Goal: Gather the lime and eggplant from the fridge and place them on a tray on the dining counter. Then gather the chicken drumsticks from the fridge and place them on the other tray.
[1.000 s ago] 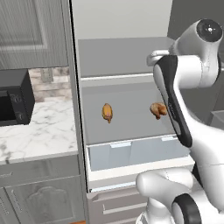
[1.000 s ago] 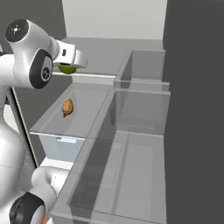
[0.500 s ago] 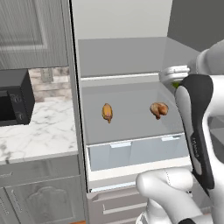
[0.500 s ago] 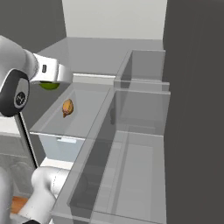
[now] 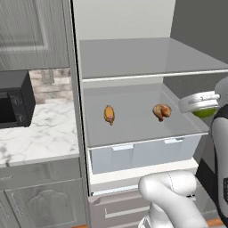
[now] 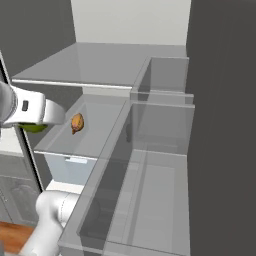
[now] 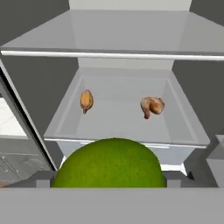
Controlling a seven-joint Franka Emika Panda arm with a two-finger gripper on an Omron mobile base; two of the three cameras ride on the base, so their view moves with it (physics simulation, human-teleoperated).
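Gripper (image 7: 109, 186) jaws stand wide around a round green lime (image 7: 109, 164), gripping it out in front of the open grey fridge (image 5: 133, 58), clear of the shelves. Inside, on the pale translucent drawer shelf (image 5: 138, 129), two brown chicken drumsticks lie well apart: one at left (image 5: 109, 114), one at right (image 5: 161, 111).
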